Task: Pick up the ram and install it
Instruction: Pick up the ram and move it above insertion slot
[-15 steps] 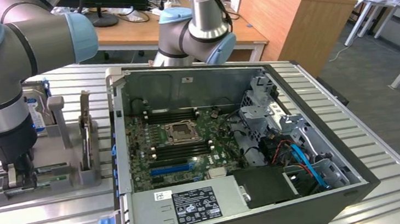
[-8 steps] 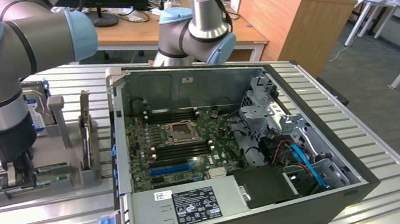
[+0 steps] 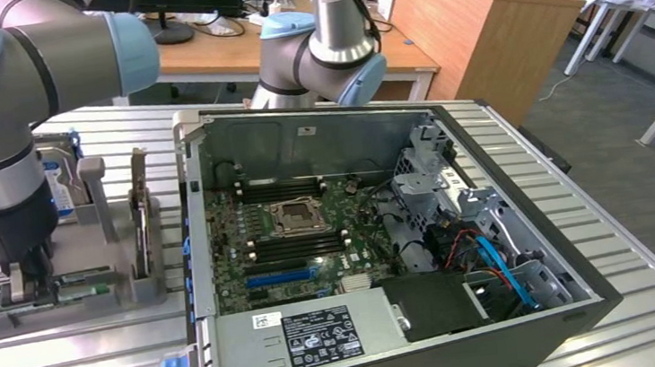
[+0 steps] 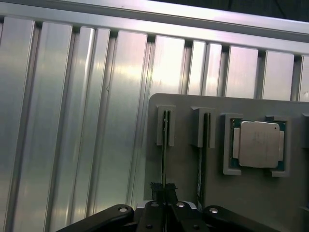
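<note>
- Ram stick (image 4: 164,150) stands edge-on in the grey holder's (image 4: 183,183) slot, long axis running straight out from the fingers (image 4: 154,217).
- Both fingers are closed on its middle.

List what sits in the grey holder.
The ram, clamped edge-on by the gripper, a second stick and a silver processor. The sticks' faces and slot bottoms are hidden.

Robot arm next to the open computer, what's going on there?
The arm's gripper is down at the grey holder beside the open computer case, pinched on the ram, which stands on edge in its slot. It has not been lifted out yet. A second stick and a processor chip sit alongside in the holder.
</note>
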Tool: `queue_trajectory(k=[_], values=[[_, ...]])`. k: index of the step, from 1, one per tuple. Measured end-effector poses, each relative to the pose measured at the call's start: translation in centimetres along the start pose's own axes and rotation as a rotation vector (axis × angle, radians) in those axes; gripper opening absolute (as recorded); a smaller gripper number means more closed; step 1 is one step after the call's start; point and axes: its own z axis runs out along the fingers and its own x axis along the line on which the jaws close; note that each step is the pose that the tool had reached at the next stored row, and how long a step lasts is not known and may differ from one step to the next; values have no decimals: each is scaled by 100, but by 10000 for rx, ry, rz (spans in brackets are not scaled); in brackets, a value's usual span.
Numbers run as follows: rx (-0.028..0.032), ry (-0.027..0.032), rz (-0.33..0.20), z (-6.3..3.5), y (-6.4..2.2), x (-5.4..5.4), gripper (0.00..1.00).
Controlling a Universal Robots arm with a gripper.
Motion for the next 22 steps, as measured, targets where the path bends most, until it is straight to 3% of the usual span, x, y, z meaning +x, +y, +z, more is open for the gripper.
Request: queue_trajectory(k=[8, 11, 22], values=[[-1, 1, 0, -52, 3, -1, 12], [0, 0, 0, -182, 8, -3, 12], [0, 0, 0, -340, 16, -6, 12]])
